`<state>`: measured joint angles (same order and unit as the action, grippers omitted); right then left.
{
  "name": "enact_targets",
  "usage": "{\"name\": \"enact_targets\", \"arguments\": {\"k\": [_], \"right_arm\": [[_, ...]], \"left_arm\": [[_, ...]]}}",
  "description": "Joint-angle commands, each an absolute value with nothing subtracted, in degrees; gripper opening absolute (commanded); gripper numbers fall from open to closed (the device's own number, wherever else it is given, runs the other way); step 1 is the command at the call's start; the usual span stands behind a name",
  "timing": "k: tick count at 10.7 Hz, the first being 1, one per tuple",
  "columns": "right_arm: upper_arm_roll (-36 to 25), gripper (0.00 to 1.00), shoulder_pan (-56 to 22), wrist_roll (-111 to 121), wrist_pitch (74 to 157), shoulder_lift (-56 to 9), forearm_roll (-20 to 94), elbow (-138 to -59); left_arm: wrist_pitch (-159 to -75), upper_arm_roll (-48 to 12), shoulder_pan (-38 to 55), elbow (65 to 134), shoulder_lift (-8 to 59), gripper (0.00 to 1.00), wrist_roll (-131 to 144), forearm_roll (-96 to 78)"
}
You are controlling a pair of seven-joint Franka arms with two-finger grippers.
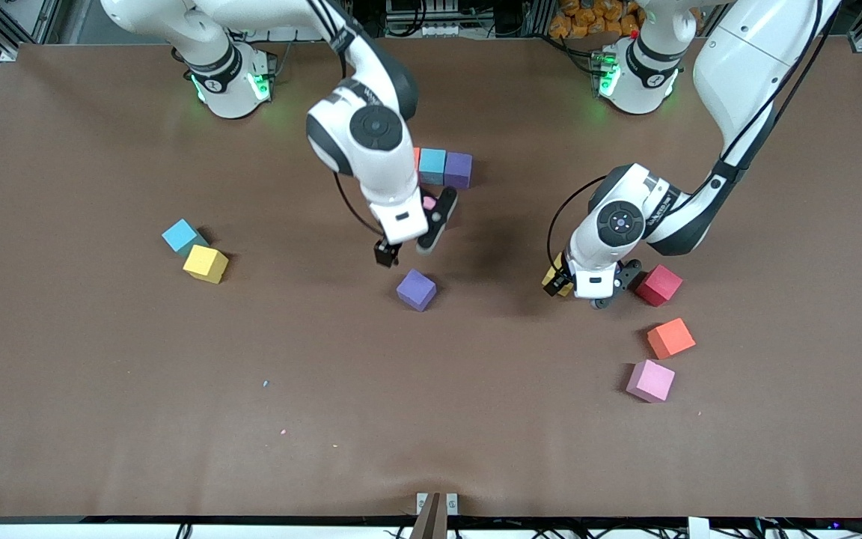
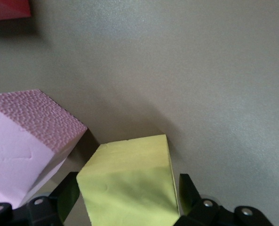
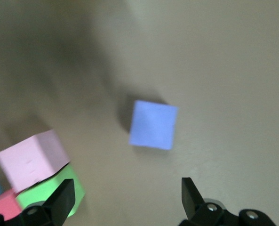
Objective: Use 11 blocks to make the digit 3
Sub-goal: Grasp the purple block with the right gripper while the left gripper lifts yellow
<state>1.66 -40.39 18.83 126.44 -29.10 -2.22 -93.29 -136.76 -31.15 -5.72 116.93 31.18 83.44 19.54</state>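
Brown matte surface carries the started digit 3: a short row of red, light blue and purple blocks. Its long axis runs along the surface from one arm's end to the other. A pink block lies just nearer the camera, half hidden under the right arm.

Right end effector hangs with fingers apart and empty over a loose purple block.

Left end effector is low toward the left arm's end; its fingers stand apart around a yellow block, with a small gap at one finger.

Arm bases with green lights stand along the surface's edge.
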Motion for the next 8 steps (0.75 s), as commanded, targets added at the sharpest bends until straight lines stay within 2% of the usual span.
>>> {"name": "enact_targets", "arguments": {"k": [1,3,6,8], "right_arm": [[2.46,1.0,-37.01,17.23,126.21,-37.42,-1.67,-85.79],[2.46,1.0,-37.09,15.39,128.74,-39.89,-1.5,-85.17],[2.55,1.0,-38.58,8.37,131.74,-42.71,-1.58,-84.73],[2.55,1.0,-39.46,8.35,132.97,-43.68,-1.67,-84.64]], "left_arm": [[-137.2,-31.55,-6.42,116.54,31.64,0.53,87.09,21.27],[-137.2,-31.55,-6.15,116.46,31.64,0.42,88.15,21.27],[-137.2,-31.55,-6.24,116.1,31.64,0.37,88.15,21.27],[-137.02,-31.55,-5.8,115.49,31.64,0.19,88.24,20.66]]}}
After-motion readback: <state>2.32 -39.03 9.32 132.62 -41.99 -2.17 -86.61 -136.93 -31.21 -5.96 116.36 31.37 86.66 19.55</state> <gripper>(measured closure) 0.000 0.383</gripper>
